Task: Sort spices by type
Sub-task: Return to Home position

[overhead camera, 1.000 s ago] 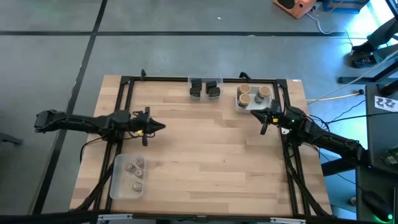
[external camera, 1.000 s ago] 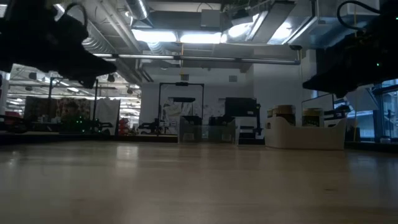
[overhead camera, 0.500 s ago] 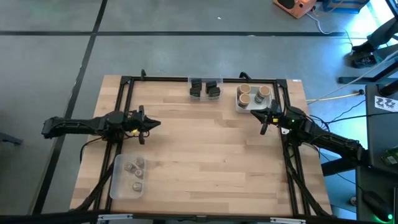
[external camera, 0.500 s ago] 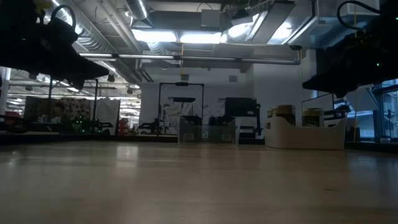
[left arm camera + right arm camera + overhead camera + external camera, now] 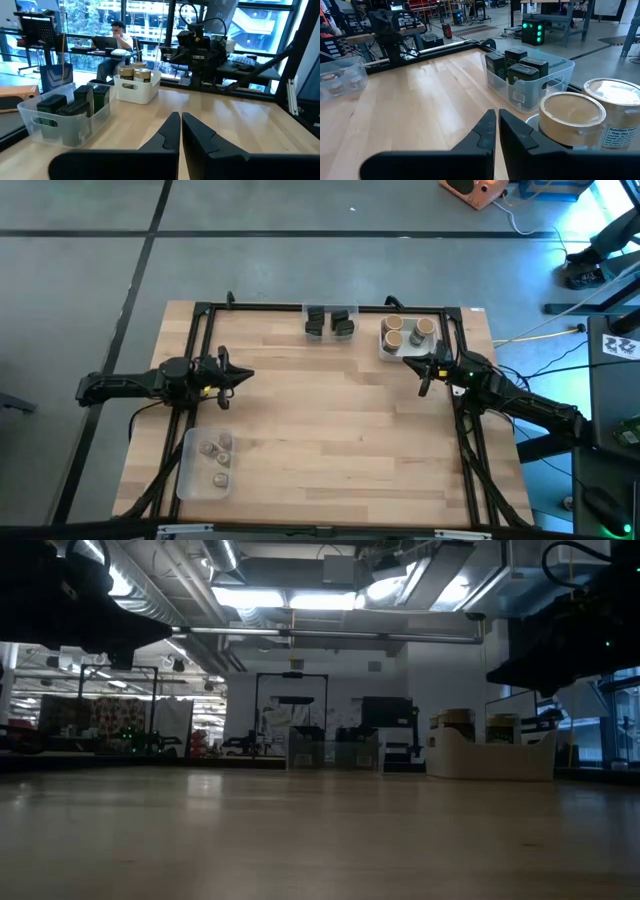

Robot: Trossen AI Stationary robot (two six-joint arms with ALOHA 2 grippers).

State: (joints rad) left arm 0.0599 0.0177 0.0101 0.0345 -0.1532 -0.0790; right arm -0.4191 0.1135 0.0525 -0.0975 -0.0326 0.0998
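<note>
A grey concrete floor [image 5: 300, 270] crossed by dark seams surrounds the pale wooden counter [image 5: 330, 430]. At one o'clock from it sits an orange object [image 5: 476, 189] trailing a white cable [image 5: 515, 220]. Overhead, bright strip lights [image 5: 290, 600] glow among pipes [image 5: 330, 632]. Tall windows [image 5: 150, 15] back a person [image 5: 118, 31] seated at a desk [image 5: 90, 49].

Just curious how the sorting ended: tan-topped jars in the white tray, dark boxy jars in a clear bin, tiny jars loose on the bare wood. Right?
Not quite. The high view shows the tiny jars inside a shallow clear tray, not loose on the wood. The tan-topped jars in the white tray and the dark boxy jars in the clear bin are right.
</note>
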